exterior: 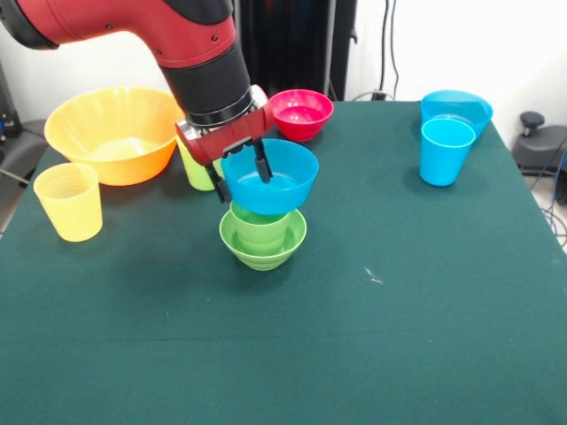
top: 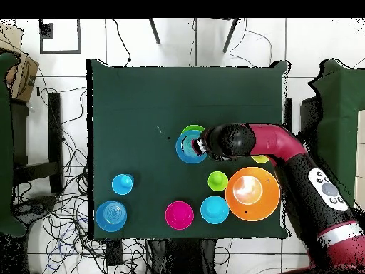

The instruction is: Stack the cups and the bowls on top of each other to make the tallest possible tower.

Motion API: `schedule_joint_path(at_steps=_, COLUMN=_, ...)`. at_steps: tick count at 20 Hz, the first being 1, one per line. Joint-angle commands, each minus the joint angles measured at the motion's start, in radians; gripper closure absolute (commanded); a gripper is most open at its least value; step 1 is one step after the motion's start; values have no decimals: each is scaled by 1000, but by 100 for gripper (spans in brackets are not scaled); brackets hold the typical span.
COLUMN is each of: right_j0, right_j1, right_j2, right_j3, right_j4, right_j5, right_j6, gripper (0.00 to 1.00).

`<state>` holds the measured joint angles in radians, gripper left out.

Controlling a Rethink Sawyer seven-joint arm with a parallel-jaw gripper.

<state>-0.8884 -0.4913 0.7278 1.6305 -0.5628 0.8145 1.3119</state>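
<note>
On dark green table, tool gripping blue bowl (white walls behind).

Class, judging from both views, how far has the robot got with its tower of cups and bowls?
Done: a green stepped plastic cup sits in the small green plastic bowl. In hand: the gripper clamps the small blue plastic bowl by its rim, above that cup. Left: red bowl, large orange bowl, pale yellow cup, sky-blue cup.

Open green table near and right of my tower; yellow-green cup crowding far-left.
</note>
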Motion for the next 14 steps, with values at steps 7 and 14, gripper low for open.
schedule_joint_path(at_steps=7, right_j0=41, right_j1=33, right_j2=-44, right_j3=-45, right_j4=-72, right_j5=-37, right_j6=-48, gripper=0)
schedule_joint_path(at_steps=14, right_j0=41, right_j1=29, right_j2=-49, right_j3=-49, right_j4=-70, right_j5=-30, right_j6=-40, gripper=100)
